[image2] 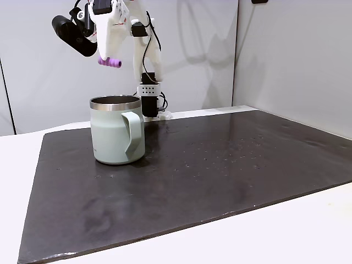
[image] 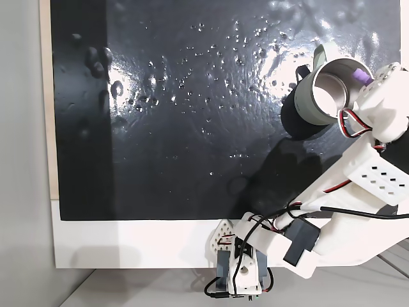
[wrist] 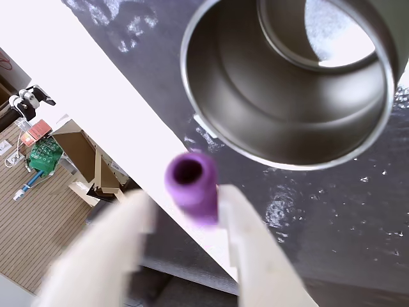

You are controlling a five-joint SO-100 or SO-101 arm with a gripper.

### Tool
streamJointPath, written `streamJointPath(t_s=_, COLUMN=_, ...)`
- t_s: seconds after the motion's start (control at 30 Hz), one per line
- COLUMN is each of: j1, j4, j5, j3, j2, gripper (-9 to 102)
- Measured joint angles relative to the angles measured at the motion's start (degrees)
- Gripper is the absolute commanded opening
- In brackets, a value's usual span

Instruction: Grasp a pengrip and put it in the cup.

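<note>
I see the end effector [image2: 110,59] closed on the pengrip [image2: 109,62], which it holds in the air above the cup [image2: 117,131], within the span of its rim in a fixed view. The cup stands upright on the dark mat [image2: 220,165] on the table [image2: 308,231]. In the wrist view the pengrip [wrist: 192,185] sits between the fingers [wrist: 246,224], beside the open cup [wrist: 287,83].
</note>
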Motion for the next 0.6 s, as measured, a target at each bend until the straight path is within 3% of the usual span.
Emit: streamJointPath(t_s=0.6, j1=-0.35, j4=0.0, j5=1.67, j3=4.04, j2=0.44, gripper=35)
